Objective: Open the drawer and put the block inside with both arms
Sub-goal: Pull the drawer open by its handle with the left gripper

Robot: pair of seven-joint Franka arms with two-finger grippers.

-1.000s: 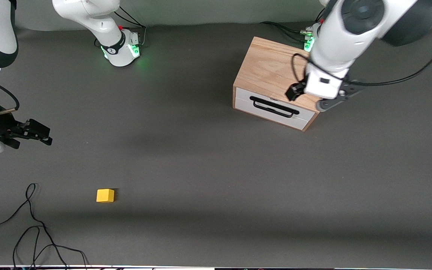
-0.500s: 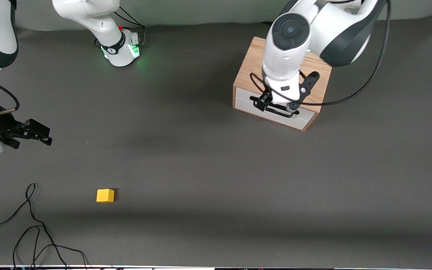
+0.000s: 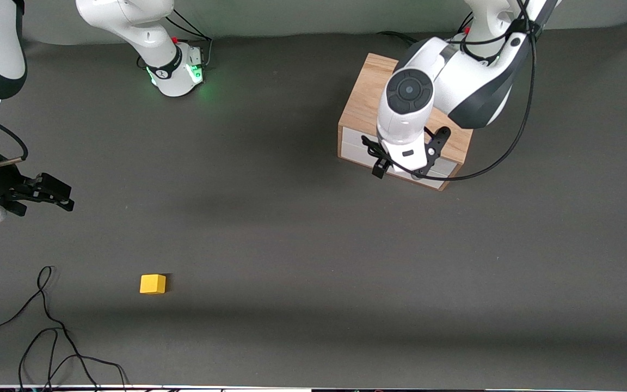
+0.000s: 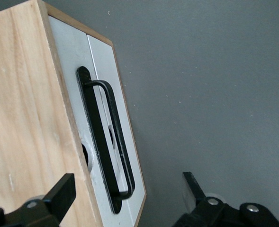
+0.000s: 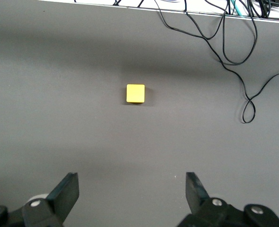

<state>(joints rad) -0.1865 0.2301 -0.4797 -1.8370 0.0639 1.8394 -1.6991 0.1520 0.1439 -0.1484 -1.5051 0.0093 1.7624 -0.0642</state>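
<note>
Over the closed drawer [image 3: 400,160], left tool [image 3: 400,173] spread wide, empty, right tool [image 3: 52,196] waiting, spread, empty

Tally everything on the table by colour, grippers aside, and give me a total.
Yellow: 1, the block, lying nearer the front camera at the right arm's end.
Light wood with a white front: 1, the box with its drawer shut, at the left arm's end.
Black: 1, the loose cable near the block.
Total: 3

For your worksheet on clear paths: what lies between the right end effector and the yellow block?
Only bare table separates the right end effector from the block, as the right wrist view shows.
</note>
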